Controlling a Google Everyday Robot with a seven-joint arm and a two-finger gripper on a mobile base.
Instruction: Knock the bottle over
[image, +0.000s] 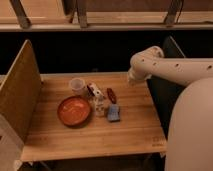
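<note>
The bottle (99, 105) is small and clear with a pale cap. It stands upright in the middle of the wooden table (130, 135), between the red bowl (74, 111) and a blue object (114, 112). My gripper (131, 78) is at the end of the white arm (170, 67). It hangs over the table's far right edge, to the right of and behind the bottle, and apart from it.
A clear plastic cup (77, 86) stands behind the bowl. A white elongated object with a dark red end (94, 90) lies next to it. A small dark red item (111, 95) lies behind the blue object. A board wall (20, 92) lines the table's left side.
</note>
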